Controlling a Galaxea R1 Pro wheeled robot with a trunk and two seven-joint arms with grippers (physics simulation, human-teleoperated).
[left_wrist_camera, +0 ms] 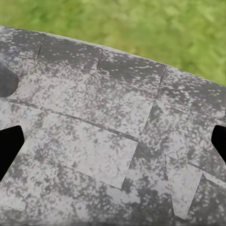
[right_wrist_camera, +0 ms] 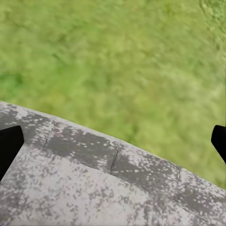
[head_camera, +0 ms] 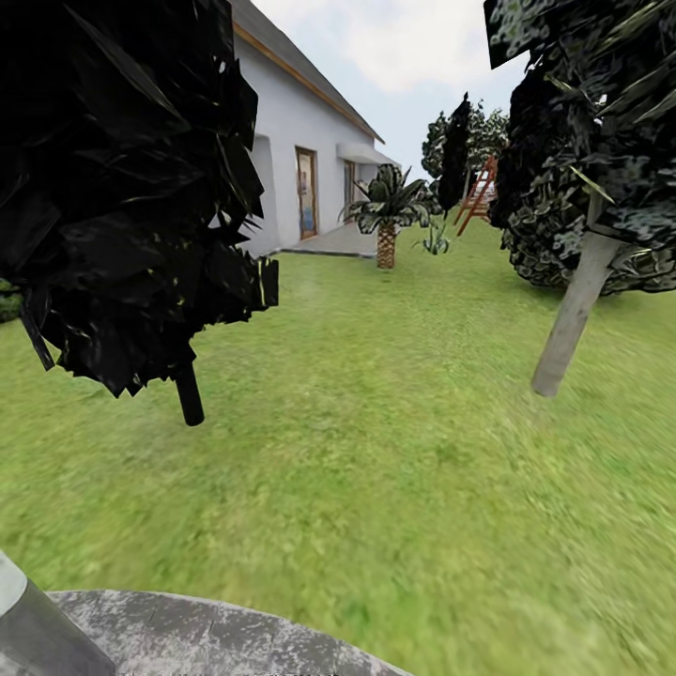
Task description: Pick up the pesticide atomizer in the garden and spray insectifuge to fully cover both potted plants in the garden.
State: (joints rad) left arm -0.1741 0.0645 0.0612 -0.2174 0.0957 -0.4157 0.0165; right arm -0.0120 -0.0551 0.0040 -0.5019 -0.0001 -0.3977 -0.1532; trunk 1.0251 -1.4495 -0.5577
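Note:
The pesticide atomizer is partly in view at the lower left; the potted plants are out of view. The garden's green lawn (head_camera: 394, 451) stretches ahead, and the curved rim of the round grey paved patio (head_camera: 216, 638) lies at my feet. Over the mottled patio stones (left_wrist_camera: 94, 136) hangs my left gripper (left_wrist_camera: 114, 146), open, with its dark fingertips (left_wrist_camera: 9, 150) wide apart and nothing between them. My right gripper (right_wrist_camera: 114, 145) is open too and empty. It hangs over the patio's edge (right_wrist_camera: 84, 155) where the stone meets grass (right_wrist_camera: 117, 61).
A dark-leaved bush (head_camera: 122, 188) on a short stem stands close at the left. A tree with a pale leaning trunk (head_camera: 573, 319) rises at the right. Far ahead are a white house (head_camera: 300, 141), a scaly-trunked palm (head_camera: 386, 211) and a red frame (head_camera: 479, 197). Open grass lies between.

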